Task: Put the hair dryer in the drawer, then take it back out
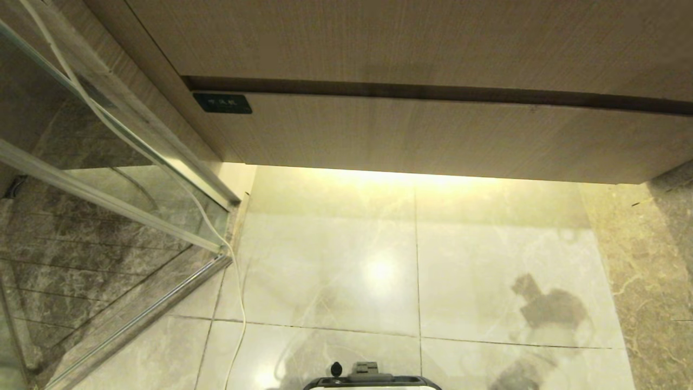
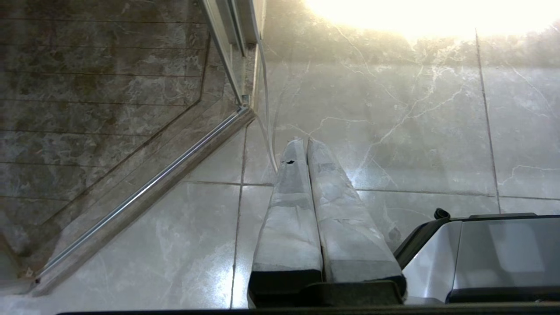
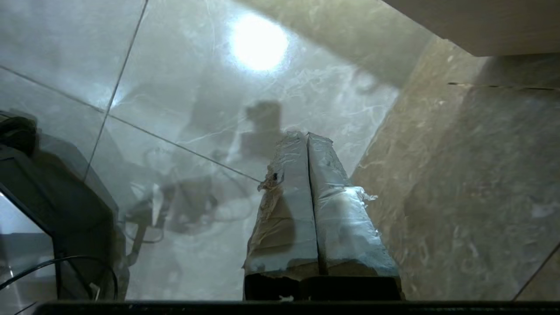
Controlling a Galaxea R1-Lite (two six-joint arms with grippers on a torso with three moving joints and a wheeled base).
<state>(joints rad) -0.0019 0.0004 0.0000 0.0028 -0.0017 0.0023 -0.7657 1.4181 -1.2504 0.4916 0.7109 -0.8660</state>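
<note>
The drawer is a wide beige wood-grain front with a small dark label at its left end; it is pushed in flush under the plain panel above. The hair dryer is out of view. Neither arm shows in the head view. My left gripper hangs shut and empty over the pale floor tiles beside the robot base. My right gripper is also shut with nothing in it, above the floor near the darker marble strip on the right; a corner of the cabinet shows beyond it.
A glass shower partition with a metal frame stands on the left. A long thin white cable trails down along it onto the floor. The robot base shows at the bottom edge. A darker marble strip borders the right side.
</note>
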